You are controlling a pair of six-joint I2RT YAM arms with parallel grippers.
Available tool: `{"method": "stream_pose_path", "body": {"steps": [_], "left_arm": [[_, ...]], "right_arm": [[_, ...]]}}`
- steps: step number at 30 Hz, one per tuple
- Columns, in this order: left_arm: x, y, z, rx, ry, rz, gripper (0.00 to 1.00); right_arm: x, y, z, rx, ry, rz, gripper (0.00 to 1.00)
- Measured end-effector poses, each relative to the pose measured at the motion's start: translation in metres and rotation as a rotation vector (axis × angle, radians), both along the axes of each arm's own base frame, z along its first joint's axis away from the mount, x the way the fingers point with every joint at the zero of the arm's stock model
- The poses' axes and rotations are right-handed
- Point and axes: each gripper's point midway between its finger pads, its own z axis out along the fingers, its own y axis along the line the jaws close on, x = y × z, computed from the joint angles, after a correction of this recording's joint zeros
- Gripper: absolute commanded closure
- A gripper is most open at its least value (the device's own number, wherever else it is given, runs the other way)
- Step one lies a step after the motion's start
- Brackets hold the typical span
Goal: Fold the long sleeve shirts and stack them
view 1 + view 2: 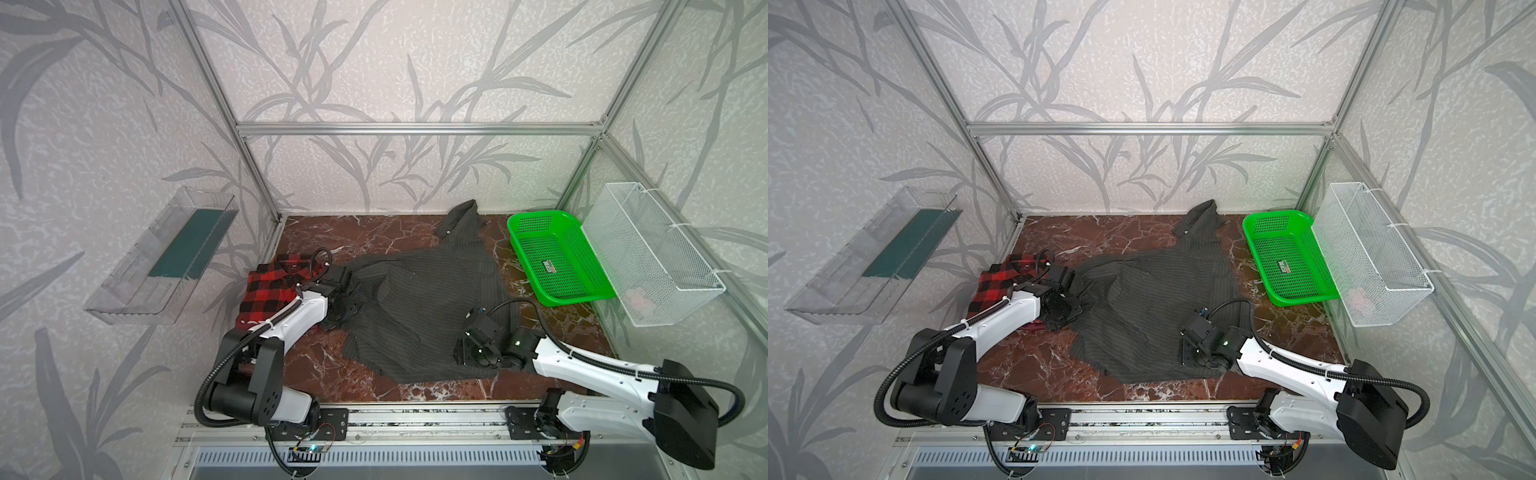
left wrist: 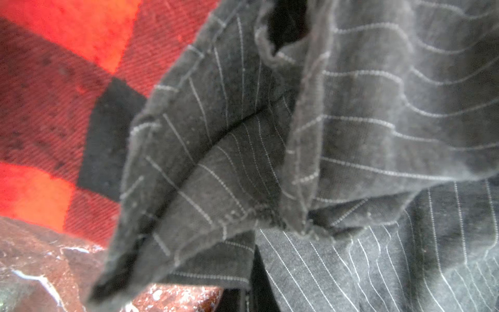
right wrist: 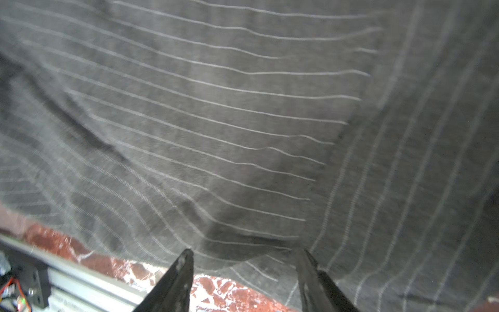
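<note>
The dark charcoal pinstriped shirt (image 1: 424, 299) (image 1: 1154, 299) lies spread and rumpled over the middle of the marble table, one sleeve reaching toward the back wall. The red-and-black plaid shirt (image 1: 270, 291) (image 1: 994, 286) lies bunched at the left, partly under my left arm. My left gripper (image 1: 347, 309) (image 1: 1069, 309) is shut on the charcoal shirt's left edge. In the left wrist view the bunched pinstriped cloth (image 2: 351, 121) hides the jaws, with plaid (image 2: 54, 108) beside it. My right gripper (image 1: 465, 353) (image 3: 247, 260) stands open over the shirt's front right hem, and its fingers (image 3: 183, 270) straddle the cloth edge.
A green plastic basket (image 1: 540, 214) sits at the back right of the table (image 1: 332, 374). A white mesh basket (image 1: 652, 257) hangs on the right wall and a clear tray (image 1: 162, 257) on the left wall. An aluminium rail runs along the front edge.
</note>
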Motion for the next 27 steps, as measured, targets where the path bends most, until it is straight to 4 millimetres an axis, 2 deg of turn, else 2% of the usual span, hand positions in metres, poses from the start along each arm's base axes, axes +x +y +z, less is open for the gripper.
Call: {"method": "stream_pose_path", "body": {"steps": [3, 6, 9, 13, 16, 23, 26, 27], "left_arm": [[0.000, -0.002, 0.007, -0.015, -0.017, -0.001, 1.00], [-0.002, -0.005, 0.023, -0.043, -0.059, -0.005, 1.00], [0.002, -0.010, 0.054, -0.089, -0.153, -0.015, 1.00], [0.003, -0.014, 0.099, -0.144, -0.286, -0.022, 1.00], [0.000, -0.017, 0.115, -0.170, -0.321, -0.027, 1.00], [-0.010, -0.022, 0.114, -0.205, -0.278, -0.031, 1.00], [-0.007, -0.023, 0.123, -0.212, -0.284, -0.034, 1.00], [-0.006, -0.024, 0.126, -0.215, -0.290, -0.036, 1.00]], "right_arm": [[0.000, -0.010, -0.009, -0.046, 0.025, -0.059, 0.40], [0.003, -0.022, -0.019, -0.092, 0.057, -0.115, 0.41], [0.016, -0.044, -0.028, -0.115, 0.068, -0.204, 0.42], [0.036, -0.086, -0.037, -0.156, 0.074, -0.330, 0.42], [0.056, -0.099, -0.038, -0.170, 0.058, -0.356, 0.42], [0.117, -0.108, -0.035, -0.198, 0.064, -0.302, 0.43], [0.130, -0.100, -0.020, -0.185, 0.036, -0.233, 0.42], [0.134, -0.094, -0.008, -0.171, 0.004, -0.202, 0.42]]}}
